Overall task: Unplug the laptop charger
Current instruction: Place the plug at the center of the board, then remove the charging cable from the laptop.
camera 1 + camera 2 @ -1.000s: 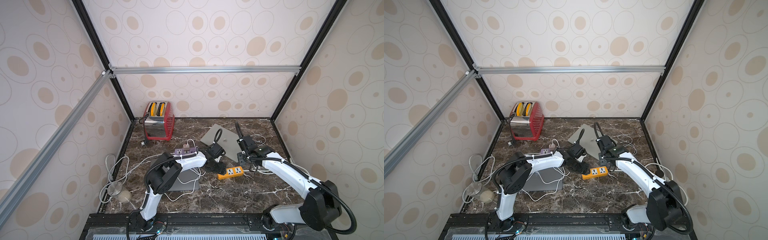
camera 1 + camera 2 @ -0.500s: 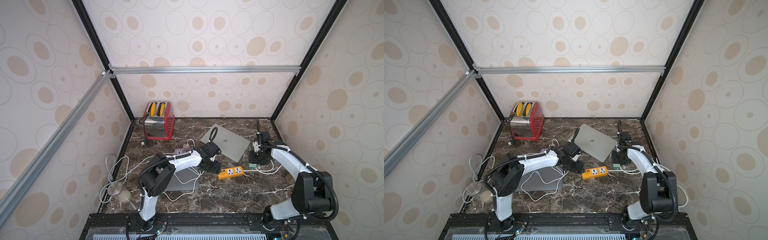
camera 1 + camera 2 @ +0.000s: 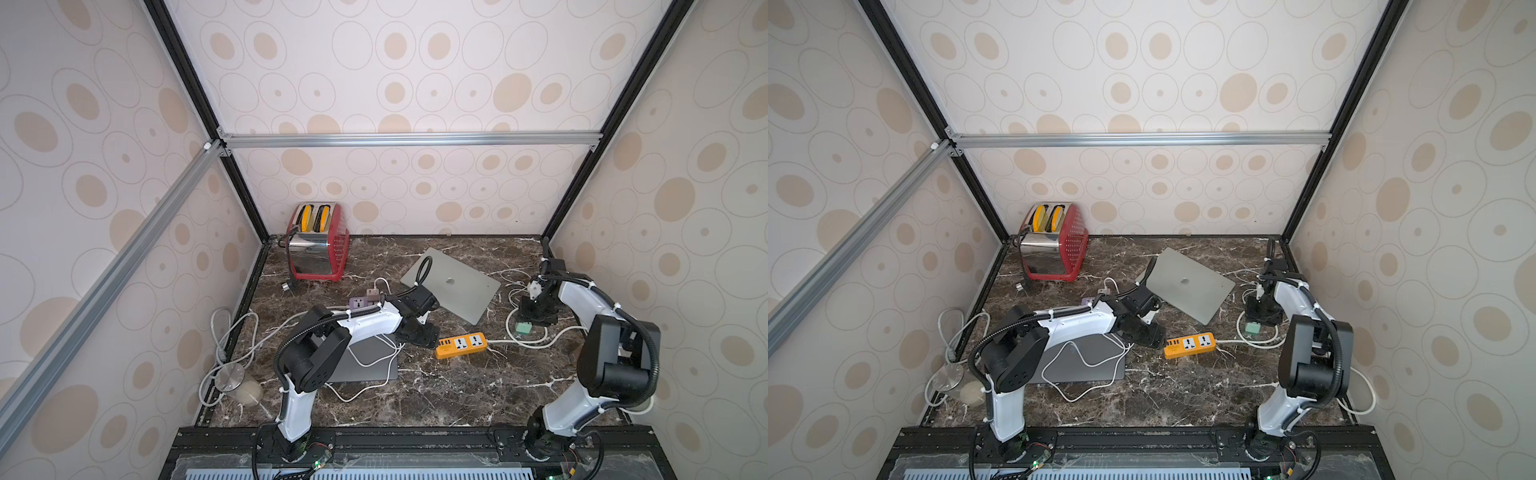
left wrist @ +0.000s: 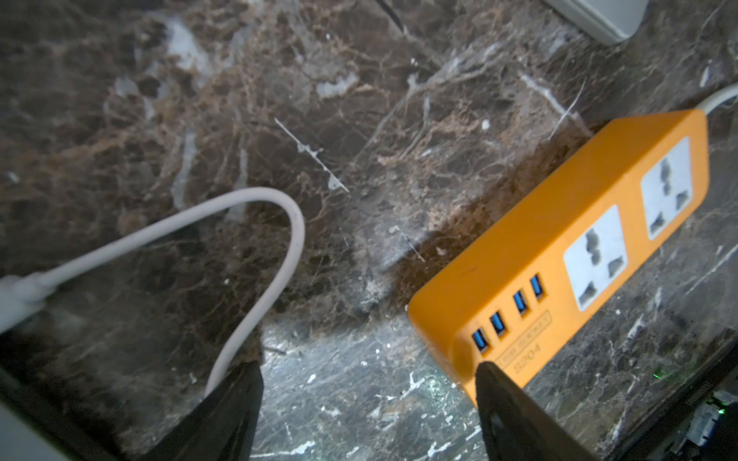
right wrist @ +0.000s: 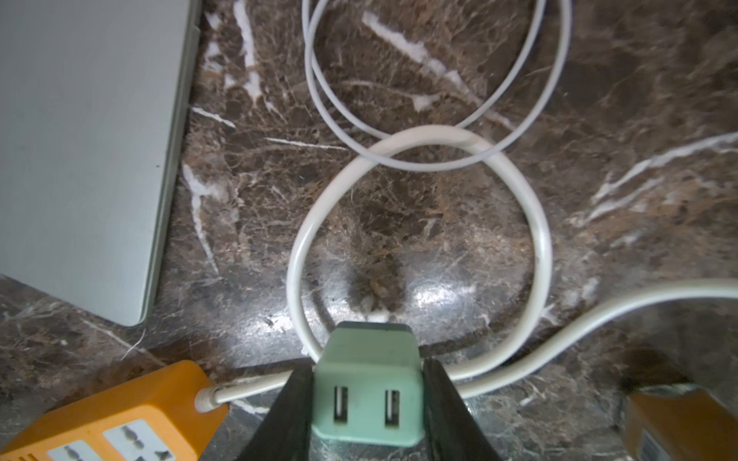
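The laptop charger (image 5: 367,393), a mint green block with two slots in its face, sits between the black fingers of my right gripper (image 5: 367,383), which is shut on it. In both top views the charger (image 3: 523,328) (image 3: 1254,328) hangs low over the marble at the right, apart from the orange power strip (image 3: 461,345) (image 3: 1190,345). Both sockets of the power strip (image 4: 579,247) are empty. My left gripper (image 4: 367,379) stands open just off the strip's USB end, holding nothing. In a top view the left gripper (image 3: 419,332) is left of the strip.
A closed silver laptop (image 3: 451,284) lies behind the strip, and a dark grey one (image 3: 365,368) lies under the left arm. White cables (image 5: 419,239) loop beside the charger. A red toaster (image 3: 318,247), a purple adapter (image 3: 358,303) and a metal-lidded jar (image 3: 235,380) are on the left.
My right arm has swung from the power strip to the right side with the green charger in its grip. My left gripper has drawn slightly back from the strip's end.
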